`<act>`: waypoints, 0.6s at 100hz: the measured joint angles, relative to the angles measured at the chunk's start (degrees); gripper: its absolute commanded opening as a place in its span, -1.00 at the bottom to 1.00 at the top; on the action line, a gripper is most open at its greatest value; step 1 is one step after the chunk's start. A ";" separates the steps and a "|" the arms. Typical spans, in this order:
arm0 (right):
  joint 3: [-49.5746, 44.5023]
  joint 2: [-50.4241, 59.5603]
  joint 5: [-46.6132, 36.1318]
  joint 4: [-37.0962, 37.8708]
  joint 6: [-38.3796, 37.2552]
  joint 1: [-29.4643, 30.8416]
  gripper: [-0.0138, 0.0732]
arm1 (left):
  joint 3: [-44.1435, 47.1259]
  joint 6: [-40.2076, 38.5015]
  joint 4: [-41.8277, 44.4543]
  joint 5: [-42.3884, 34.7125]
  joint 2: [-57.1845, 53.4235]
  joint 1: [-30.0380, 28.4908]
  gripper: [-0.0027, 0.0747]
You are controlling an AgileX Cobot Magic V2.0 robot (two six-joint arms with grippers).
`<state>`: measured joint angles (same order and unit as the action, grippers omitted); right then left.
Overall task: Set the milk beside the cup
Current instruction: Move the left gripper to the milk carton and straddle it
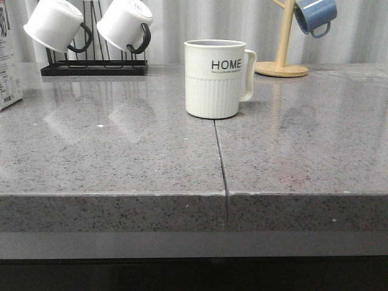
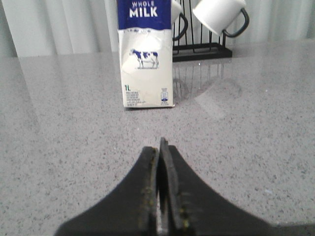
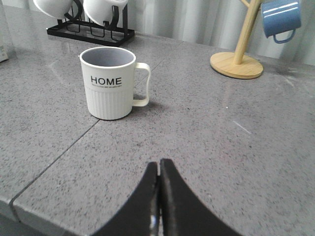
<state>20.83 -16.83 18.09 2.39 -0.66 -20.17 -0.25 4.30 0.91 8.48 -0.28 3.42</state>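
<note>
The milk point(image 2: 145, 64) is a tall carton with a dark blue top and a cream lower part bearing a cow picture; it stands upright at the counter's far left, cut off by the edge of the front view point(image 1: 9, 60). The cup point(image 1: 215, 77) is a cream mug marked "HOME" with a ribbed lower half, standing mid-counter with its handle to the right point(image 3: 110, 82). My left gripper point(image 2: 159, 145) is shut and empty, some way short of the carton. My right gripper point(image 3: 159, 164) is shut and empty, short of the cup. Neither gripper shows in the front view.
A black rack point(image 1: 94, 66) at the back left holds two white mugs with black handles point(image 1: 57, 24). A wooden mug tree point(image 1: 282, 63) at the back right carries a blue mug point(image 1: 315, 15). A seam point(image 1: 221, 163) runs across the grey counter to its front edge point(image 1: 182, 197).
</note>
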 measured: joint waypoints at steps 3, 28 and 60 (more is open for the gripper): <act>0.00 1.65 1.60 0.00 0.00 0.00 -0.82 | 0.00 0.00 0.00 -0.29 0.00 0.00 -0.98; 0.00 11.45 11.88 0.00 0.00 0.00 -0.82 | 0.00 0.00 0.00 -2.29 0.00 0.00 -0.99; 0.00 12.07 13.12 0.00 0.00 0.00 -0.82 | -4.74 0.00 0.00 -3.04 0.00 0.00 -0.99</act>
<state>20.83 -4.75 31.21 2.39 -0.66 -20.17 -5.00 4.30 0.91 5.44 -0.28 3.42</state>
